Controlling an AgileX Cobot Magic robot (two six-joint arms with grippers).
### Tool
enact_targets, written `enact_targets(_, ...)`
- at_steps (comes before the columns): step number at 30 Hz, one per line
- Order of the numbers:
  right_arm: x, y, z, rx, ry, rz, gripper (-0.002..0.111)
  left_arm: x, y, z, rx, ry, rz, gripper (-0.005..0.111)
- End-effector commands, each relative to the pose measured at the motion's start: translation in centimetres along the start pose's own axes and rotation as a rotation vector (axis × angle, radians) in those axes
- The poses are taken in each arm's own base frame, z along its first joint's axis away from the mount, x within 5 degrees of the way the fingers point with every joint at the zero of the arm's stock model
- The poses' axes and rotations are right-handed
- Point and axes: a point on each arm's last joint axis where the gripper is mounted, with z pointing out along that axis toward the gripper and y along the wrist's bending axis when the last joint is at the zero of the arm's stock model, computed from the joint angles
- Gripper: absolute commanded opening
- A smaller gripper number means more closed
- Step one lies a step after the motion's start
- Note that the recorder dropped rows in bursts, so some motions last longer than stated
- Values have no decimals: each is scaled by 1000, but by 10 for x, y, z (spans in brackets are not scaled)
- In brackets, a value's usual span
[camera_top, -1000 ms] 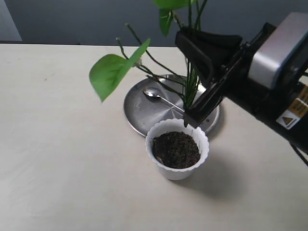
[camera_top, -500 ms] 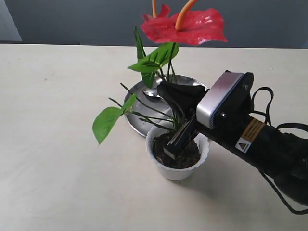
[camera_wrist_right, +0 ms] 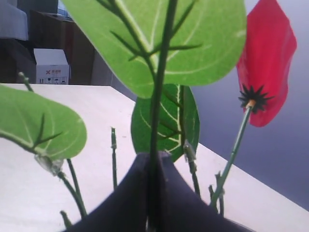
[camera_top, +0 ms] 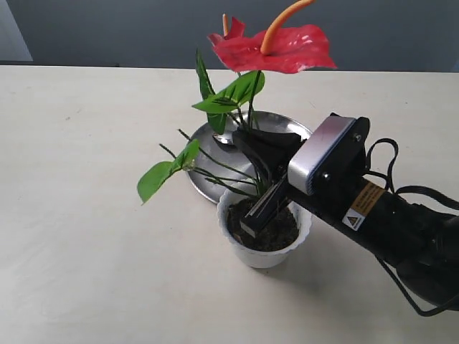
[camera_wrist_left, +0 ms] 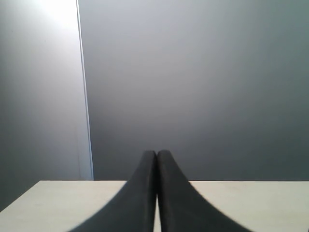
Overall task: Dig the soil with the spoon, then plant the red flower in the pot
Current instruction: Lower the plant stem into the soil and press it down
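Note:
My right gripper (camera_top: 251,223) is shut on the thin green stems of the red flower (camera_top: 276,44), with its fingertips well above the soil (camera_top: 285,231) in the white scalloped pot (camera_top: 263,256). The flower stands upright, red bloom and orange spike high above the pot, leaves spreading left. In the right wrist view the black fingers (camera_wrist_right: 130,193) pinch a stem, with a red bloom (camera_wrist_right: 268,63) beside. The spoon (camera_top: 223,139) on the steel plate is mostly hidden behind my right gripper. My left gripper (camera_wrist_left: 156,154) is shut on nothing, raised over the table.
A round steel plate (camera_top: 204,175) lies just behind the pot. The right arm's body with its camera block (camera_top: 326,161) and cable stretches from the right across the table. A green leaf (camera_top: 154,179) overhangs the tabletop left of the pot.
The right gripper came down with the flower, from above the plate toward the pot's mouth. The stem bases now sit at the soil, and the bloom has dropped into view.

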Motion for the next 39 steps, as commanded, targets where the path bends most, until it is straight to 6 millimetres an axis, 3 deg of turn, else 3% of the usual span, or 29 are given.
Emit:
enact_targets(1,14,4,-1,-26,98,60,0,1,0,0,4,3,-4,0)
enact_targets(11,-10,-6,10,19,-4,92,0,1,0,0,4,3,-4,0)
enact_targets(25,-23,-9,23,14,-70,180,0,1,0,0,4,3,-4,0)
enact_targets(31,-16,2,26,-24,-42,175,0,1,0,0,5,1,-4,0)
enact_targets(39,-6,1,25,2,-5,107,0,1,0,0,5,1,-4,0)
